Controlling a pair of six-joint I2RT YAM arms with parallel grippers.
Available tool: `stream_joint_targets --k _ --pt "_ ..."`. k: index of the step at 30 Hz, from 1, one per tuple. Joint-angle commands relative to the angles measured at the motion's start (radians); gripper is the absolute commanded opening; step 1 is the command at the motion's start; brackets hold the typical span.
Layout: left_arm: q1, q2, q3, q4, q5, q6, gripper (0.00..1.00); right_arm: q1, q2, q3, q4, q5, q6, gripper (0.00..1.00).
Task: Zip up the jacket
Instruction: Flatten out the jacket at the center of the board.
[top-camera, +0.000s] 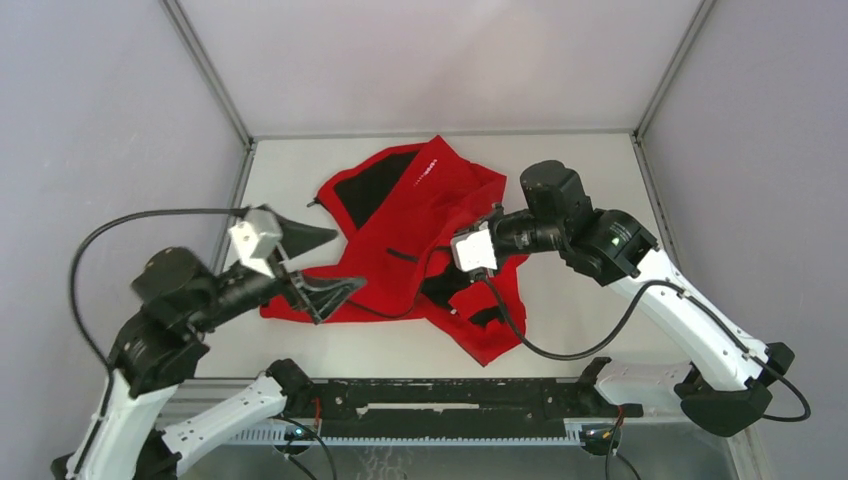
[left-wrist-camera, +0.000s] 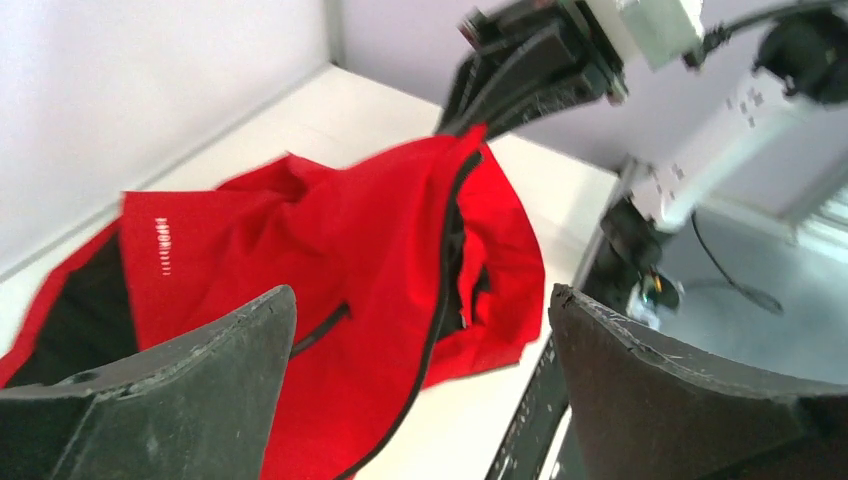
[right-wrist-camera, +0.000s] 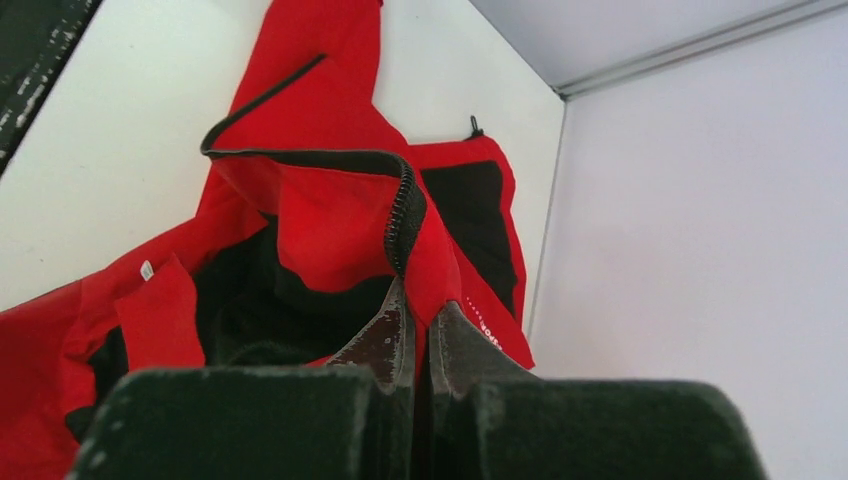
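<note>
While the jacket (top-camera: 420, 240), crumpled at the middle of the table (top-camera: 580, 190), is pinched by its zipper edge (right-wrist-camera: 405, 215) in the clenched right gripper (right-wrist-camera: 415, 330), the wide-open, empty left gripper (top-camera: 348, 259) is best closed on the other front edge.

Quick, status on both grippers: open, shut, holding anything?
Left gripper: open, holding nothing.
Right gripper: shut on the jacket, pinching its zipper edge.
</note>
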Motion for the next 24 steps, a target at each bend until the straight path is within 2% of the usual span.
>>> stream_joint_targets --k 1,8,17,24 --pt "-0.020 0.130 0.005 0.027 0.256 0.088 1.00 0.020 -0.029 0.020 0.025 -0.083 0.011 0.00" --pt "-0.170 0.245 0.021 0.028 0.149 0.200 1.00 0.021 -0.031 0.005 -0.002 -0.119 0.031 0.00" --pt "-0.199 0.344 -0.004 0.115 0.100 0.225 0.99 0.021 -0.038 -0.035 0.028 -0.133 0.082 0.00" --pt "-0.243 0.408 0.005 0.160 0.111 0.214 0.92 0.020 -0.038 -0.046 0.042 -0.133 0.137 0.00"
